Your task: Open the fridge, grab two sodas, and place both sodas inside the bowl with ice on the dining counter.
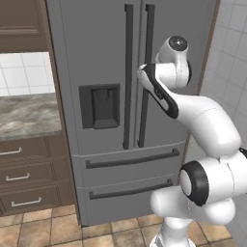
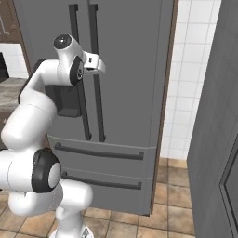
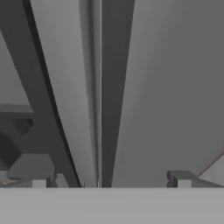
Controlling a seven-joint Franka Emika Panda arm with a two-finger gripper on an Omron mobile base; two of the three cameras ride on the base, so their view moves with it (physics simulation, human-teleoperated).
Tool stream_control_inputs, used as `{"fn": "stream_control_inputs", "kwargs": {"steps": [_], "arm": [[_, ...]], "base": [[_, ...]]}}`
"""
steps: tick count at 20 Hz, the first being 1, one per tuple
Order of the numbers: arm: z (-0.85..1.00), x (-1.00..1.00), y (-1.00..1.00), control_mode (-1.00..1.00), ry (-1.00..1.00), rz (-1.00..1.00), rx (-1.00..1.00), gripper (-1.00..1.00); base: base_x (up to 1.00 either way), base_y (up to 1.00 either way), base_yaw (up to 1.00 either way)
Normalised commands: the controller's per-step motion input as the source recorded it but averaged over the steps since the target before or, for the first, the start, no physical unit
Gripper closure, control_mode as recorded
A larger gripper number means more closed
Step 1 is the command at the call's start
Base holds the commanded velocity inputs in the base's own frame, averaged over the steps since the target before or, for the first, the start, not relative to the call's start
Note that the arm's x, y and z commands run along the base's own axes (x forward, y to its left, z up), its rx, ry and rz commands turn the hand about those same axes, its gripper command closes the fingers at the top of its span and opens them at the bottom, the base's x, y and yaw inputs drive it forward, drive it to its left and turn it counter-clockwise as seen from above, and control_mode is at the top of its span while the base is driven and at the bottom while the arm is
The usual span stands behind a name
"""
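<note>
Jaws of our white arm stand wide open and hold nothing, close in front of the tall grey French-door fridge. Both fridge doors are shut; we face the two long dark bar handles at the middle seam.

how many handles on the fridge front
4: two long upright bar handles flanking the door seam of the fridge, and one horizontal handle on each lower drawer.

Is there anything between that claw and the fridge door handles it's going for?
Nothing visible. The open gripper faces the fridge directly, with the two long dark bar handles right ahead of its fingertips and bare door around them.
</note>
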Motion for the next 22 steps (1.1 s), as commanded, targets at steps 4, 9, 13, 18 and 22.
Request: {"fn": "stream_control_inputs", "kwargs": {"steps": [4, 9, 13, 18, 22], "arm": [[0.03, 0.41, 0.12, -1.00, 0.00, 0.00, 0.00, -1.00], [0.00, 0.43, 0.02, -1.00, 0.00, 0.00, 0.00, -1.00], [0.00, 0.41, 0.00, -1.00, -0.03, 0.00, 0.00, -1.00], [0.00, 0.46, 0.00, -1.00, -0.02, 0.00, 0.00, -1.00], [0.00, 0.48, 0.00, -1.00, -0.04, 0.00, 0.01, -1.00]], "base": [[0.00, 0.00, 0.00], [0.00, 0.00, 0.00], [0.00, 0.00, 0.00], [0.00, 0.00, 0.00], [0.00, 0.00, 0.00]]}}
